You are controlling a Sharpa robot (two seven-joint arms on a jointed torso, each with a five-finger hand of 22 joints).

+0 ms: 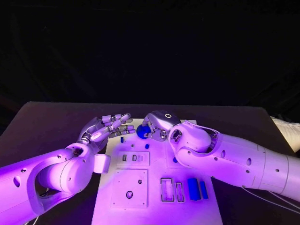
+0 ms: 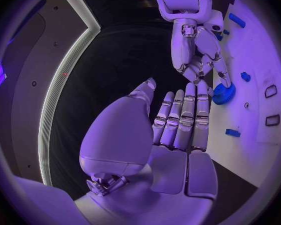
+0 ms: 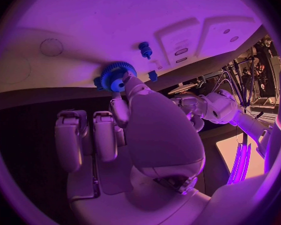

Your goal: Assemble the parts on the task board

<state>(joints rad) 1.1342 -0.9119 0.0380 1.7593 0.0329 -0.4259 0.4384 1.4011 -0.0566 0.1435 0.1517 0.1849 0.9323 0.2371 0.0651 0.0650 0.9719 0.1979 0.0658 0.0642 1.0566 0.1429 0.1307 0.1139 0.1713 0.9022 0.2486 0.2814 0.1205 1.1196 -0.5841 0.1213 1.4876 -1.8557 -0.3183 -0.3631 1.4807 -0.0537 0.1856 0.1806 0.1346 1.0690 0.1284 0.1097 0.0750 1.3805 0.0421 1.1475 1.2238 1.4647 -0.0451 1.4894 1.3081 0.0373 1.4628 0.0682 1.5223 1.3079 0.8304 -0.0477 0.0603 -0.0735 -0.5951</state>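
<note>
Near the frame's middle, we see the right hand (image 1: 162,123) pinching 1 blue gear (image 3: 117,76) over the task board (image 1: 157,206), presumably for seating, while the left hand (image 1: 108,126) waits released beside it.

A strong violet light is cast over the whole scene from above and in front, so that the arms and the board (image 1: 157,197) are brightly lit while the table (image 1: 48,126) and the backdrop are left almost black. Glare is seen on the left hand (image 2: 178,120) and on the upper board surface in the right wrist view, where detail is washed out. Straight edges are bent by the fisheye in both wrist views, and the rims are darkened and blurred.
</note>
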